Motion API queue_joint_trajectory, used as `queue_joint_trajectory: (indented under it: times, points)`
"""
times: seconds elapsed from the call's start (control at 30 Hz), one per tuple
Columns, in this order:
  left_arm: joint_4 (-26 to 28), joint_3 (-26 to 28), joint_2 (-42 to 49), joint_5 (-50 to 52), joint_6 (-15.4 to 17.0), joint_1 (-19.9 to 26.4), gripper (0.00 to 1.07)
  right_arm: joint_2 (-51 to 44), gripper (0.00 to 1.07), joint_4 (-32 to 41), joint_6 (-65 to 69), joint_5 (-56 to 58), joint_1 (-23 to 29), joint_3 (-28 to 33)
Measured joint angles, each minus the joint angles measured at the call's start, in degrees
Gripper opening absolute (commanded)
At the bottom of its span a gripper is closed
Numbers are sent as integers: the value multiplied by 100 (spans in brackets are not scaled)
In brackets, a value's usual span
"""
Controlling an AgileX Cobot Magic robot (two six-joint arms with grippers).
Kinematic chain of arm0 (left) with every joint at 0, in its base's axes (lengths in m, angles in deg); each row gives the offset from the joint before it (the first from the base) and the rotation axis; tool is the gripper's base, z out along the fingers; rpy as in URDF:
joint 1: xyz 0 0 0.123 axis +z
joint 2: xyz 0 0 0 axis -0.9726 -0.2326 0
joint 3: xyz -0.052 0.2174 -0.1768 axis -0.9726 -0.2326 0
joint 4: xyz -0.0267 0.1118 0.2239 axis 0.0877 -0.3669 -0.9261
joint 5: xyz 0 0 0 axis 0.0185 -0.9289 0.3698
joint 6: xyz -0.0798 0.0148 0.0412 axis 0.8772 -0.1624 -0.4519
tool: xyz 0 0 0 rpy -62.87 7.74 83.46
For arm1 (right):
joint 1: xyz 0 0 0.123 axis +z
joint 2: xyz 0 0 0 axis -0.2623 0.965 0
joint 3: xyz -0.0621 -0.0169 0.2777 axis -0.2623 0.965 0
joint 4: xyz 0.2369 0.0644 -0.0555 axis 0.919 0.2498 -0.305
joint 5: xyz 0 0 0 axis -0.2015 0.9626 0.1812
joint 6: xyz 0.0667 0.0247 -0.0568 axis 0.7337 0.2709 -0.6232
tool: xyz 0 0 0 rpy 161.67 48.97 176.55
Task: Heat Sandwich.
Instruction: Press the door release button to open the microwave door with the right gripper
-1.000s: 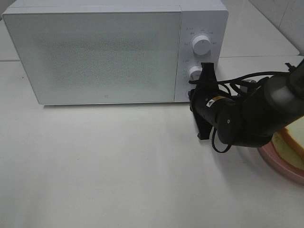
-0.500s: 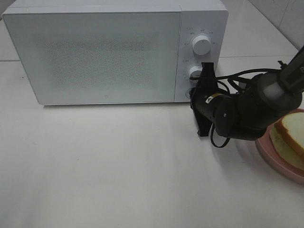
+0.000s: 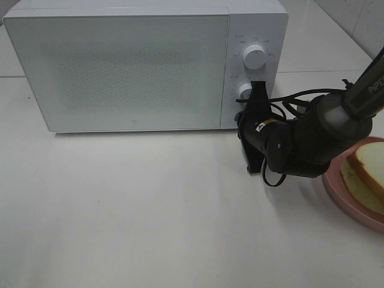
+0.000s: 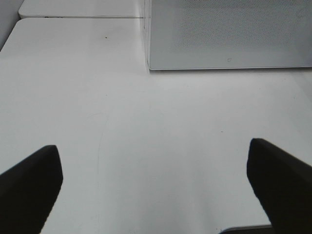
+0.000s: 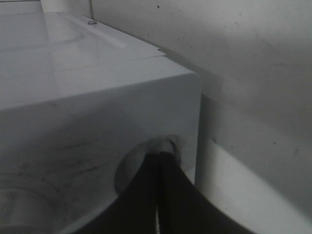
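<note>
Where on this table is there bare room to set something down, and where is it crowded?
Bare: the wide white table in front of the microwave door, from its left edge across to the right gripper. Crowded: the right side, where that gripper meets the control panel, close to the pink plate holding the sandwich.

Camera set: 1 high, 2 wrist.
High view looks down, microwave (image 3: 126, 66) at 11 o'clock; left wrist low over table (image 4: 146, 136), facing its door (image 4: 229, 34); right wrist close against its panel (image 5: 97, 112).
</note>
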Motion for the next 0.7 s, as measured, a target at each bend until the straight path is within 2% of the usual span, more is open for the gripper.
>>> queue_joint_trajectory:
  times: [0.5, 0.7]
  points:
    - [0, 0, 0, 0, 0, 0, 97, 0, 0, 80, -132, -401, 46, 34]
    - [0, 0, 0, 0, 0, 0, 97, 120, 0, 292, -172, -361, 63, -172]
